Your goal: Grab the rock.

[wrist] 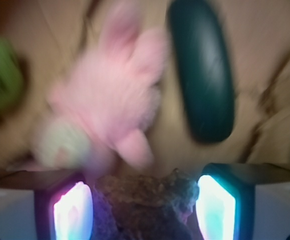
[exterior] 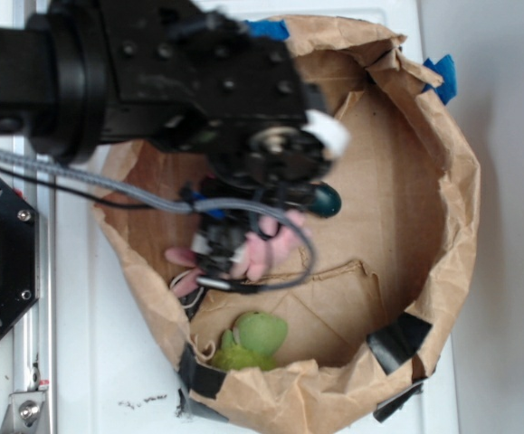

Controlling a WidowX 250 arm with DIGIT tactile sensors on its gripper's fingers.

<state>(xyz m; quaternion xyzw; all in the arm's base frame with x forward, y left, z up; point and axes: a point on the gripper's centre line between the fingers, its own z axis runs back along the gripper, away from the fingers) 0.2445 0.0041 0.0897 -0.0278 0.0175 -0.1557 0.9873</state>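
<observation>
Glowing fingertips [wrist: 73, 210] frame the wrist view's lower edge, and between them sits the rock [wrist: 145, 200], a rough brown-grey lump low in the picture. The gripper [wrist: 143, 210] has closed on the rock, one pad on each side of it. Just beyond lie a pink plush toy [wrist: 114, 100] and a smooth dark green oblong [wrist: 202, 70], both close. In the exterior view the arm hides the rock inside the paper bag [exterior: 443, 181]; a green plush toy [exterior: 252, 339] lies well apart. To hold well, I judge the gripper should stay closed and firm, lifting steadily so the jagged lump comes clear without snagging the pink toy.
</observation>
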